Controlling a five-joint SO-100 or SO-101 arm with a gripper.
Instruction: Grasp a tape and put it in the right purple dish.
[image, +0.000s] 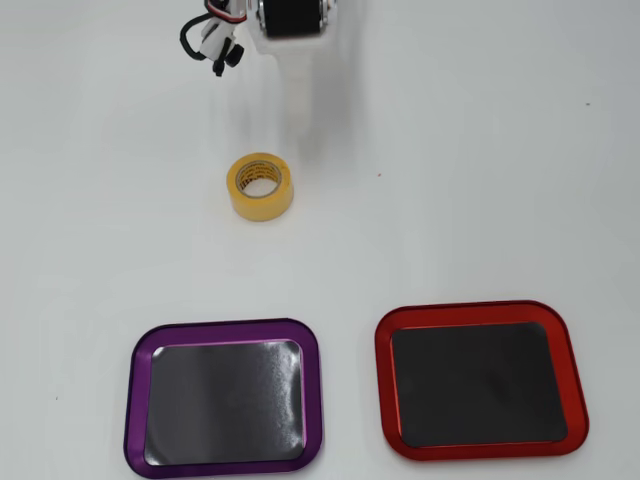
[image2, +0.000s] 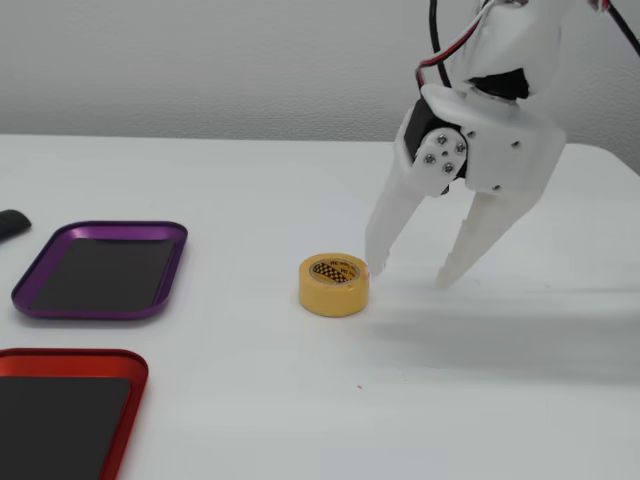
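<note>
**Mia:** The tape (image: 261, 186) is a little yellow roll. From the overhead view it lies flat on the white table (image: 470, 170), with its hole facing up. Why is it lying like that?

**Ben:** I think that makes it easy to grab. One finger could go on each side of the roll. The robot's arm (image: 290, 20) pokes in at the top edge of this view, and the tape sits just below it. I can't see the finger ends well from up here, because they look pale and blurry.

**Mia:** Where are the dishes?

**Ben:** Both are at the bottom, well apart from the tape. The purple dish (image: 135, 400) is on the left in this view, and the red dish (image: 572, 400) is on the right. Both are empty, so the tape has not been put away yet.

**Mia:** Now the fixed view from the side?

**Ben:** Here the gripper (image2: 408, 274) has its two white fingers spread wide, and it holds nothing. It hangs just beside the tape (image2: 334, 285), on the right. One fingertip looks very near the roll, but I can't tell if it touches. The purple dish (image2: 30, 285) is far off on the left, with the red dish (image2: 125, 365) in front of it.

**Mia:** Why are the fingers spread?

**Ben:** My guess is so the roll can fit between them.
</note>
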